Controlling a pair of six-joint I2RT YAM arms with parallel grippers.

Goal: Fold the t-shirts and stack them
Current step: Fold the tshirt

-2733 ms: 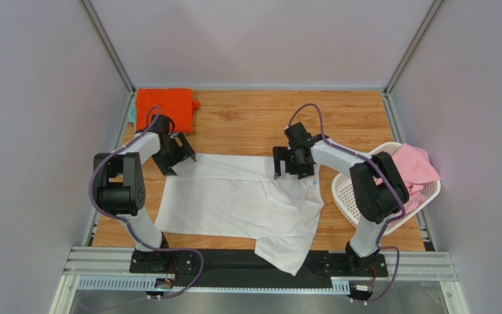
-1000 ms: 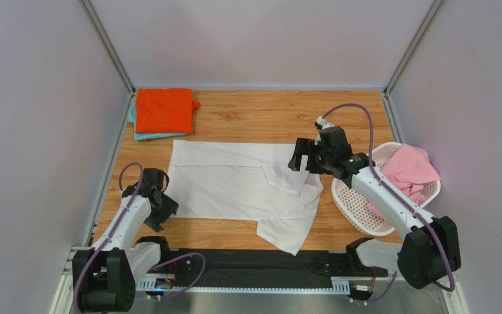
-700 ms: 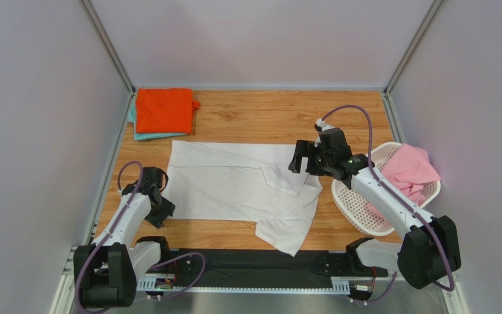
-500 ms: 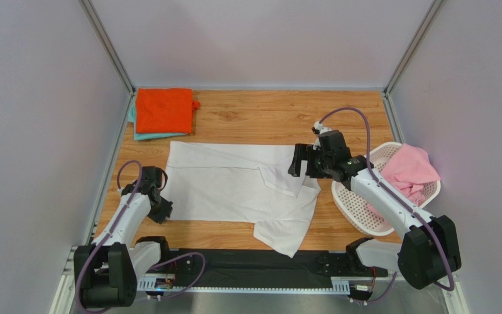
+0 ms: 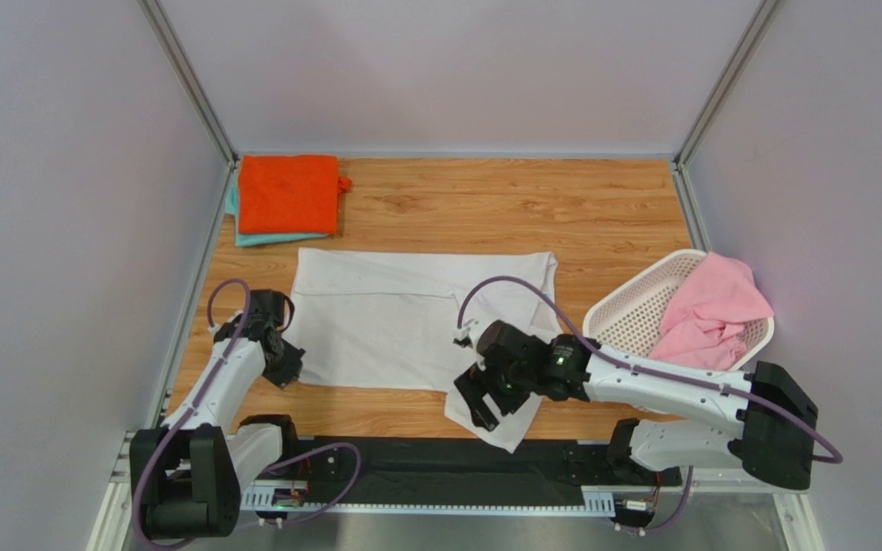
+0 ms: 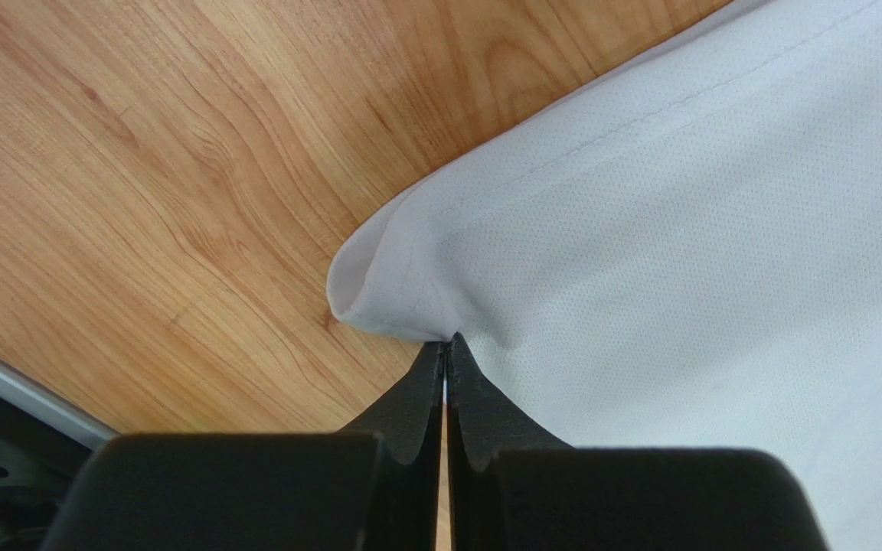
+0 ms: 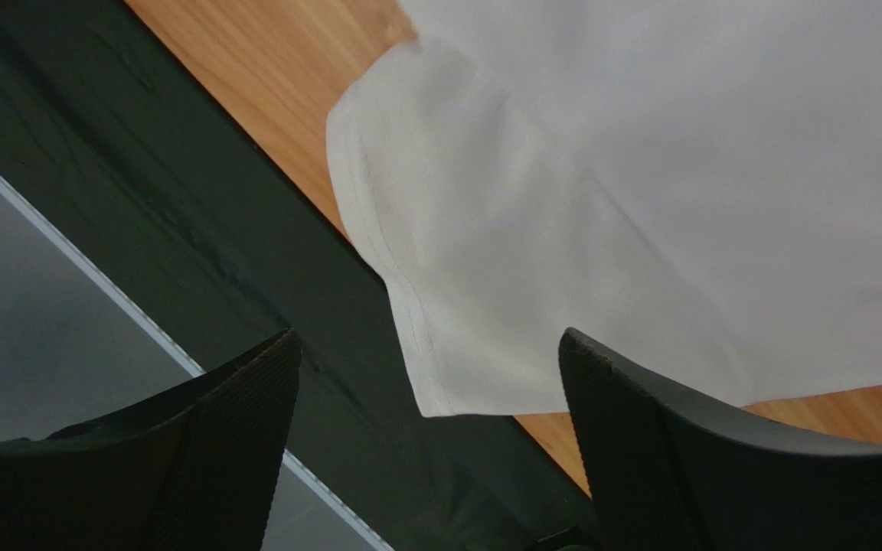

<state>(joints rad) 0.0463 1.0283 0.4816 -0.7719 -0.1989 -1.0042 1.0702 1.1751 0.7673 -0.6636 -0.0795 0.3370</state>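
At the table's [image 5: 469, 207] near edge, the right gripper [image 5: 482, 402] is seen spread wide and empty above the sleeve of the white t-shirt [image 5: 400, 321]. It has been swung there from beside the basket [image 5: 624, 316], where it hung half a second earlier, and the shirt's far right corner is now uncovered. The left gripper [image 5: 285, 365] is kept at the shirt's near-left corner. Only the left wrist view shows its fingers pinched together on the puckered hem. The right wrist view shows the sleeve draped off the table onto the black strip [image 7: 239, 264]. At the far left, an orange t-shirt [image 5: 287, 193] is stacked on a teal t-shirt [image 5: 252, 240], and a pink t-shirt [image 5: 710, 304] is held in the basket.
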